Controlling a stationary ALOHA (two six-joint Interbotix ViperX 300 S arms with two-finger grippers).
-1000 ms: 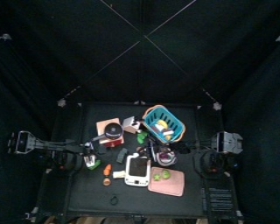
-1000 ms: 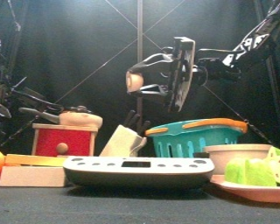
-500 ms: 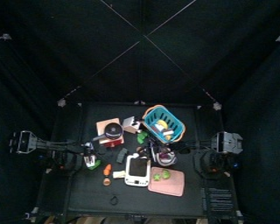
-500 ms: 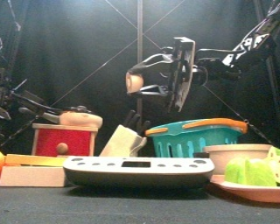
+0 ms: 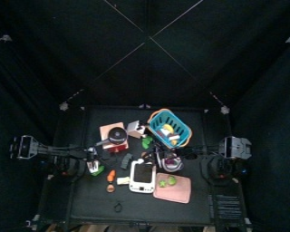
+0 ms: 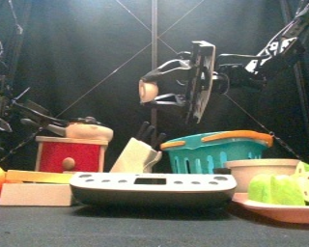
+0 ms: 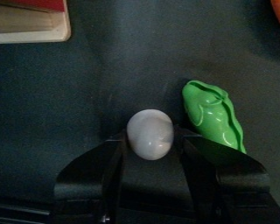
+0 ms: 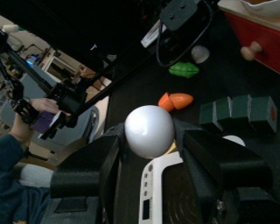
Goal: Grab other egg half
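Note:
A pale egg half [image 7: 152, 134] lies on the black table beside a green pea pod [image 7: 215, 122]. My left gripper [image 7: 152, 157] is open, with one jaw on each side of this egg half and narrow gaps between. My right gripper [image 8: 149, 144] is shut on the other white egg half [image 8: 149, 129] and holds it high above the table in the front view [image 6: 147, 91]. The right wrist view also shows the lying egg half [image 8: 199, 54] under the left arm's gripper [image 8: 180, 16].
In front stand a red box [image 6: 65, 152], a knife block [image 6: 134, 154], a toy cooktop, a teal basket [image 6: 216, 150], a bowl [image 6: 261, 172] and a plate [image 6: 284, 207] of green pieces. A person [image 8: 11, 171] shows beyond the curtain.

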